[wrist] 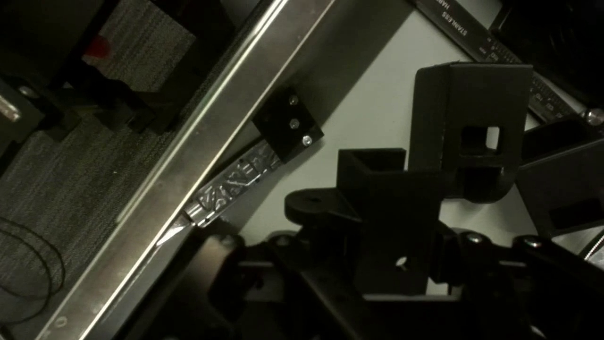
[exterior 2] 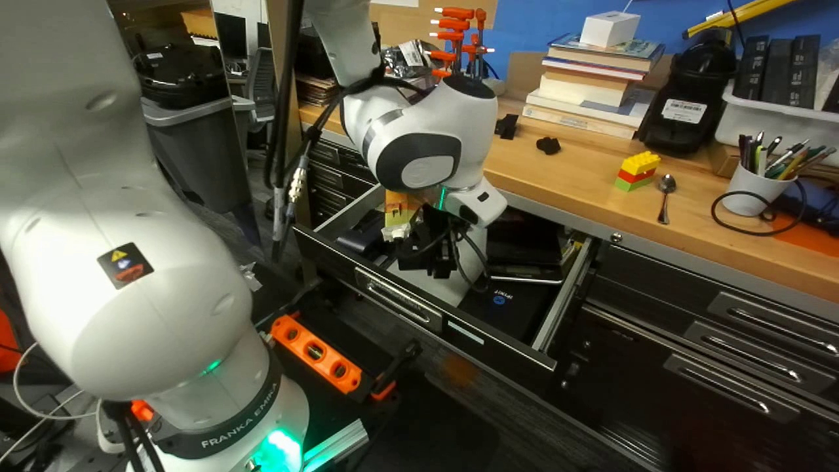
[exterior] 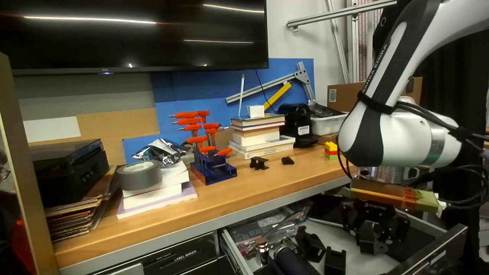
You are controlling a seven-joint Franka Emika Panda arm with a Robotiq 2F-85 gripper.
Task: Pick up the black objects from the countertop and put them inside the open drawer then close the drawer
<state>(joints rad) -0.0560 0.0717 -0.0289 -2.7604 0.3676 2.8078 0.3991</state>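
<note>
My gripper (exterior: 376,231) hangs low within the open drawer (exterior 2: 401,303), inside its front wall. In the wrist view the jaws of the gripper (wrist: 377,248) are closed on a black bracket-like object (wrist: 391,203) with a rounded tab at its left. Two black objects, one angular (exterior: 259,163) and one smaller (exterior: 287,160), rest on the wooden countertop (exterior: 229,195); both exterior views show them. Inside the drawer lie more black objects: a piece with square holes (wrist: 472,104) just ahead of the held one, and another (wrist: 564,184) to its right.
The drawer's metal front edge (wrist: 188,174) runs left of the gripper, with a box cutter (wrist: 236,184) beside it. Calipers (wrist: 495,52) lie beyond. On the countertop stand a hex-key rack (exterior: 214,173), a book stack (exterior: 259,137), toy bricks (exterior 2: 637,172) and a spoon (exterior 2: 665,196).
</note>
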